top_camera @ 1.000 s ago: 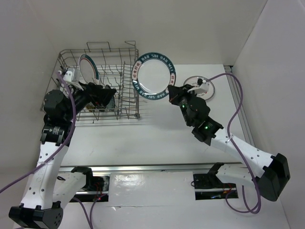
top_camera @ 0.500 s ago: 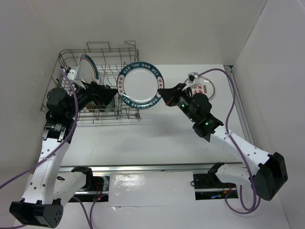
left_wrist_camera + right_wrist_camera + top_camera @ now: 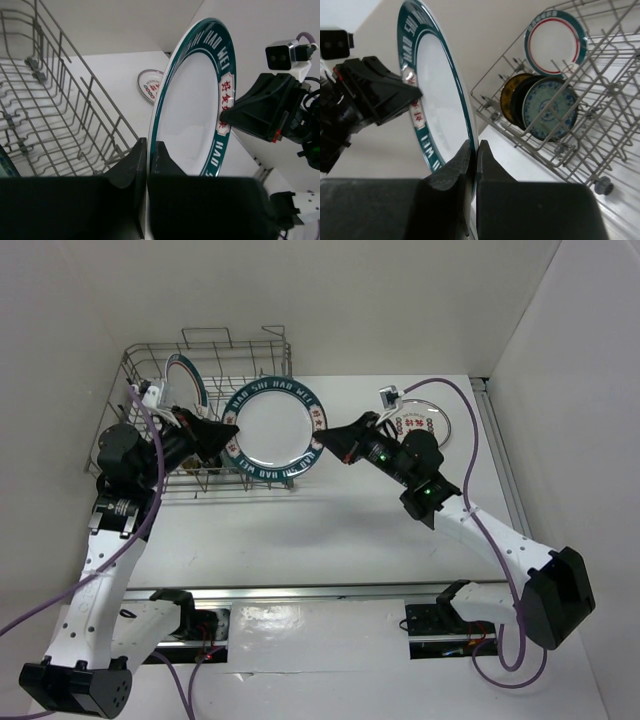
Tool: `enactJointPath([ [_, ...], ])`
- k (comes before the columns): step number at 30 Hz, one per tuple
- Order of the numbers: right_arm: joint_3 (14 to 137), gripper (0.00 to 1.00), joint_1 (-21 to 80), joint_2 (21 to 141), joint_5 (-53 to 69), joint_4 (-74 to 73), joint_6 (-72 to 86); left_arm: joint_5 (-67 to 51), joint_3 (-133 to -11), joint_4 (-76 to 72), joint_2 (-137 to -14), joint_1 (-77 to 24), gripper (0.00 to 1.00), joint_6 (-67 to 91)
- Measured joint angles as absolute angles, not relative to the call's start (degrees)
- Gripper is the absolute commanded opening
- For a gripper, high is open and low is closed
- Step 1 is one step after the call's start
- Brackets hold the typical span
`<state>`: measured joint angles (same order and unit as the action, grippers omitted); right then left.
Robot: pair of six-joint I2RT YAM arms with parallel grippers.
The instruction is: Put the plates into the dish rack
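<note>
A white plate with a dark green lettered rim (image 3: 272, 428) hangs upright on edge in front of the dish rack's (image 3: 160, 475) right end. My left gripper (image 3: 228, 433) is shut on its left rim, and my right gripper (image 3: 322, 440) is shut on its right rim. In the left wrist view the plate (image 3: 192, 105) rises from my pinching jaws (image 3: 148, 150). The right wrist view shows the same plate (image 3: 437, 100) in my right gripper (image 3: 474, 150). The rack (image 3: 607, 75) holds a green-rimmed white plate (image 3: 555, 42), a yellow one (image 3: 510, 97), a black one (image 3: 526, 100) and a teal patterned one (image 3: 551, 112).
A white plate with red marks (image 3: 428, 425) lies flat on the table at the right, behind my right arm, also seen as a small plate (image 3: 150, 85) in the left wrist view. Purple cables loop beside both arms. Walls close in behind and on the right.
My right arm carried the green-rimmed plate left to the rack's right end. My left gripper, open before, has shut on the plate's left rim.
</note>
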<state>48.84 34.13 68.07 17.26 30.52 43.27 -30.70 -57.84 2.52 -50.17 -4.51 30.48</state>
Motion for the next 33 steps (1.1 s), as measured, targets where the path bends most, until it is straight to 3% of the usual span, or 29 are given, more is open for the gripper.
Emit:
enactJointPath([
  [1,48.8,0.13,34.1,68.2,17.5,30.4,43.2,-30.6,-57.9,2.3,-50.2,-4.6,0.0,30.8],
  [2,48.8,0.32,34.1,68.4,17.7,30.6,43.0,-30.5,-57.9,2.2,-50.2,-4.6,0.0,31.1],
  [4,48.9,0.95,34.1,68.4,18.0,30.9,44.1,-30.5,-57.9,2.6,-50.2,-4.6,0.0,30.7],
  [5,49.1,1.0,34.1,68.4,18.0,31.0,44.1,-30.5,-57.9,2.9,-50.2,-4.6,0.0,30.5],
  [11,51.5,1.0,34.1,67.7,15.0,29.1,42.3,-25.7,-60.2,6.8,-50.1,-4.6,0.0,30.3],
  [16,51.4,1.0,34.1,63.8,10.0,23.8,39.9,-12.1,-74.0,13.1,-54.5,-4.6,0.0,29.3],
  [22,47.7,1.0,34.1,58.7,7.9,21.3,38.9,4.3,-87.6,10.6,-64.6,-4.6,0.0,23.9],
  [33,39.0,1.0,34.1,48.4,7.0,10.7,36.8,26.2,-91.3,1.2,-89.1,-4.6,0.0,3.6],
])
